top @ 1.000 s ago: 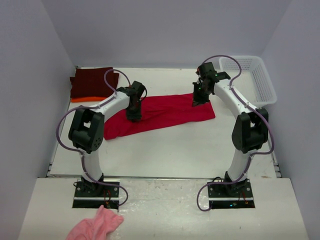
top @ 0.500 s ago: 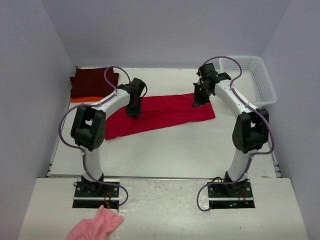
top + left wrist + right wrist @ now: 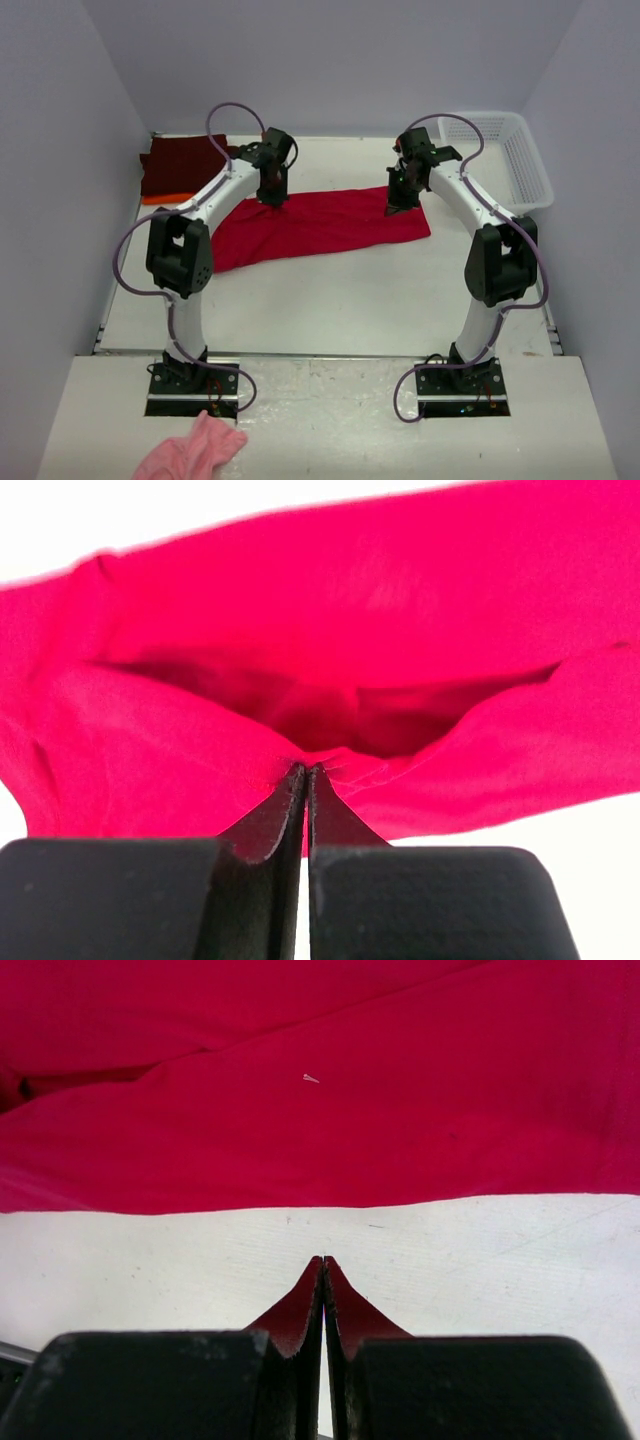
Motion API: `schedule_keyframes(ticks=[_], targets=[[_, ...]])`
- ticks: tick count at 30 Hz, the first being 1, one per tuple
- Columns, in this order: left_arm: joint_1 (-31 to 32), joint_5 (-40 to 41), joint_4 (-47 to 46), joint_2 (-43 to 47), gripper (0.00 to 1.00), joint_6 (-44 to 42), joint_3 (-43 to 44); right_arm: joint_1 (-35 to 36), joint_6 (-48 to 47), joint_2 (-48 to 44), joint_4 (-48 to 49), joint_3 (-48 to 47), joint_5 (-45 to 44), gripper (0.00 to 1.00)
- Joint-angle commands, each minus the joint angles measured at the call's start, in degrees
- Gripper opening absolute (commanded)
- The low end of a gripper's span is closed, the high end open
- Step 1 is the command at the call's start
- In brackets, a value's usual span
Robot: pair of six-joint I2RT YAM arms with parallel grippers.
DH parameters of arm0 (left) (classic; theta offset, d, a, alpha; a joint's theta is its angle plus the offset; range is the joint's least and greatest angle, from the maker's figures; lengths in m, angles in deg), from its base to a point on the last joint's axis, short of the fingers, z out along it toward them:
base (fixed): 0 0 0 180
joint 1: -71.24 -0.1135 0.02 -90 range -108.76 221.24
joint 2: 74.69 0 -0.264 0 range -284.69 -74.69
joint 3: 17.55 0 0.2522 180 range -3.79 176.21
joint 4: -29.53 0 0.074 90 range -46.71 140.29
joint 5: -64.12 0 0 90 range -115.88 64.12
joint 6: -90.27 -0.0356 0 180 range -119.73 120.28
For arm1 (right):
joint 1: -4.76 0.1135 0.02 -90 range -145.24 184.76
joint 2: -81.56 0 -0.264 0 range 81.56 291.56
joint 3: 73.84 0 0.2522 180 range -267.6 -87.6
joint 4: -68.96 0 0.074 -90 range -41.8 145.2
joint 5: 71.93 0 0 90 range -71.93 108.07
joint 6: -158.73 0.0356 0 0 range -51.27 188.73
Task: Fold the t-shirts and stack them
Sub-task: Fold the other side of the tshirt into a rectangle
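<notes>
We find a white tabletop (image 3: 350,290) enclosed by pale lavender walls (image 3: 330,60) on 3 sides. The bright red t-shirt (image 3: 320,225) lies spread across the middle of the tabletop, long side running left to right, between the 2 arms.

The left claw (image 3: 306,770) is pressed together, pinching a raised fold in the shirt's left half. The right claw (image 3: 323,1260) is also pressed together, its tips over bare tabletop just short of the shirt's near long edge.

In the far-left corner a folded dark maroon t-shirt (image 3: 175,165) lies on an orange t-shirt (image 3: 160,199), of which only an edge shows. A white plastic basket (image 3: 537,178) occupies the far-right corner. A pink fluffy cloth (image 3: 190,452) lies beside the left arm's base.
</notes>
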Motion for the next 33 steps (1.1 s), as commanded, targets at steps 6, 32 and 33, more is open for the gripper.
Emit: schedule_keyframes(ticks=[6,32,33], targets=[[-2.1,1.2,2.8,-9.3,0.14,-3.0,11.8,-0.1,-0.8,-3.4,0.1,-0.2,-0.4,0.0],[-6.1,5.2,-3.1,1.6,0.0,0.3,-5.5,-0.1,-0.3,-5.6,1.8,2.8,2.6,0.0],[-6.5,2.9,-3.7,1.6,0.0,0.2,-6.0,0.0,-0.3,-5.7,1.7,2.9,2.5,0.0]])
